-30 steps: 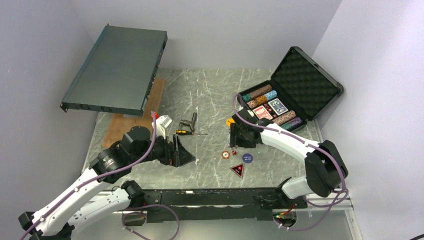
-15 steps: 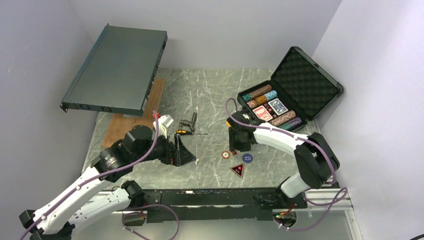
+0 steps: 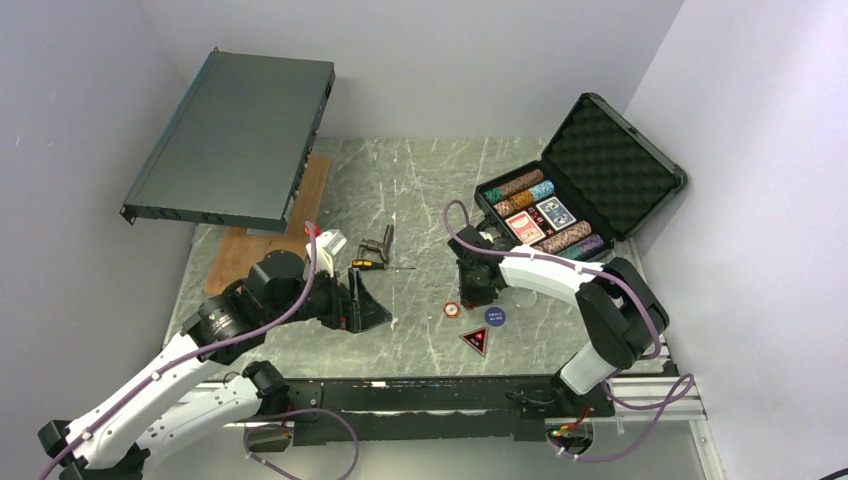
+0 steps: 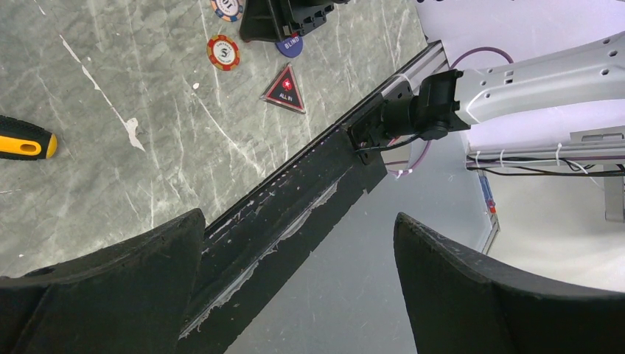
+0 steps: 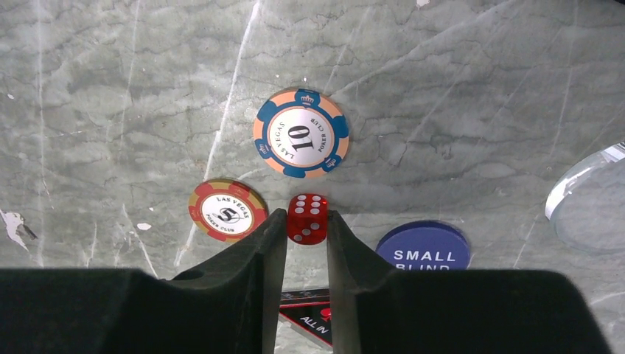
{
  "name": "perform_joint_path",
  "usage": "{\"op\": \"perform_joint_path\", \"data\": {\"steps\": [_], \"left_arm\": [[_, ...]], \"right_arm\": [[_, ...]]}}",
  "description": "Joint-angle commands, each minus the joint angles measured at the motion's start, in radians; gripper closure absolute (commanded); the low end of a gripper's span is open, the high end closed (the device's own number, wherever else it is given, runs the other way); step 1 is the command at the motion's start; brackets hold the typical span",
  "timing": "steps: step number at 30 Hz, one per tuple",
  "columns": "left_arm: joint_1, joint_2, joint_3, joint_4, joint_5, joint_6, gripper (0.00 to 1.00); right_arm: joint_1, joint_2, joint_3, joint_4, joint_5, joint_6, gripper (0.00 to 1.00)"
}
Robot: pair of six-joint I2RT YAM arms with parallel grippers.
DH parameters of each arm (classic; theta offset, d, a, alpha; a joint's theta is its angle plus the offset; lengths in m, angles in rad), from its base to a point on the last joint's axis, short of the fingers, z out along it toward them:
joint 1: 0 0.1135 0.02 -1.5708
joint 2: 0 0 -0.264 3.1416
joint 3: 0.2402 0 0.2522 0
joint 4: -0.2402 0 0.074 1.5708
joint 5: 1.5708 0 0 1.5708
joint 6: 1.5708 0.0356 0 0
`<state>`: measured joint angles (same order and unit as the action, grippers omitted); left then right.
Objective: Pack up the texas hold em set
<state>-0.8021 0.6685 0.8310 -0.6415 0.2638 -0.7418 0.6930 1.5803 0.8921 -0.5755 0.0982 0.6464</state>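
From above I see the black case [image 3: 610,160] standing lid-up at the far right corner of the tabletop [image 3: 420,180], chip rows [image 3: 520,183] and card decks [image 3: 540,218] in its tray. My left gripper [image 3: 368,305] sits left of centre and my right gripper [image 3: 470,297] points down near the middle. On the left wrist camera the fingers are spread wide around nothing, above the near edge; a red 5 chip [image 4: 223,52], an ALL IN button [image 4: 286,92] and a screwdriver [image 4: 26,144] lie beyond. On the right wrist camera the fingers are clamped on a red die [image 5: 307,219] resting on the tabletop, the 5 chip just beside it, a 10 chip [image 5: 301,133] and a SMALL BLIND button [image 5: 423,248] near.
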Motion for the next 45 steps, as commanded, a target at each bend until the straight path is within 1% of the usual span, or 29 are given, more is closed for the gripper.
{"op": "perform_joint_path", "data": {"steps": [1, 4, 6, 7, 10, 12, 14, 16, 18, 19, 21, 24, 27, 33, 36, 39, 45], "left_arm": [[-0.001, -0.014, 0.043, 0.009, 0.001, 0.013, 0.01], [0.000, -0.012, 0.044, 0.009, 0.000, 0.014, 0.01], [-0.001, -0.011, 0.045, 0.010, 0.002, 0.016, 0.01], [-0.002, -0.010, 0.045, 0.010, 0.002, 0.016, 0.01], [-0.001, -0.008, 0.044, 0.012, 0.004, 0.015, 0.01], [-0.001, -0.006, 0.045, 0.010, 0.005, 0.017, 0.00], [-0.001, -0.006, 0.048, 0.008, 0.003, 0.019, 0.01], [-0.002, -0.006, 0.048, 0.007, 0.001, 0.020, 0.01], [-0.001, -0.002, 0.051, 0.009, 0.001, 0.021, 0.01], [-0.001, 0.001, 0.052, 0.009, 0.002, 0.021, 0.01], [0.000, 0.008, 0.056, 0.008, 0.001, 0.023, 0.01], [-0.001, 0.023, 0.061, 0.012, 0.003, 0.024, 0.01], [-0.001, 0.037, 0.065, 0.016, 0.004, 0.023, 0.00], [-0.001, 0.057, 0.072, 0.018, 0.006, 0.021, 0.01], [-0.002, 0.066, 0.078, 0.013, 0.004, 0.026, 0.01], [-0.002, 0.073, 0.081, 0.014, -0.001, 0.027, 0.01], [-0.001, 0.090, 0.081, 0.040, 0.006, 0.027, 0.01]], "right_arm": [[0.010, 0.002, 0.042, 0.010, 0.028, 0.004, 0.75], [0.010, -0.007, 0.045, 0.001, 0.040, 0.005, 0.87], [0.010, -0.031, 0.047, -0.006, 0.044, 0.008, 0.99], [0.008, -0.046, 0.048, -0.008, 0.051, 0.011, 1.00], [-0.009, -0.099, 0.071, -0.032, 0.103, 0.006, 1.00], [-0.049, -0.141, 0.085, -0.041, 0.143, 0.002, 1.00], [-0.134, -0.193, 0.086, -0.023, 0.148, 0.004, 1.00], [-0.281, -0.237, 0.082, 0.017, 0.107, 0.011, 1.00], [-0.384, -0.254, 0.096, 0.064, 0.092, 0.024, 1.00], [-0.428, -0.249, 0.112, 0.074, 0.089, 0.029, 1.00], [-0.482, -0.201, 0.180, 0.068, 0.150, 0.084, 1.00], [-0.550, -0.076, 0.316, -0.046, 0.219, 0.159, 1.00], [-0.600, 0.031, 0.385, -0.048, 0.227, 0.163, 1.00], [-0.676, 0.161, 0.448, -0.022, 0.157, 0.180, 1.00], [-0.689, 0.189, 0.457, -0.036, 0.167, 0.191, 1.00], [-0.688, 0.193, 0.431, 0.002, 0.173, 0.185, 1.00], [-0.729, 0.236, 0.428, 0.035, 0.129, 0.169, 1.00]]}}
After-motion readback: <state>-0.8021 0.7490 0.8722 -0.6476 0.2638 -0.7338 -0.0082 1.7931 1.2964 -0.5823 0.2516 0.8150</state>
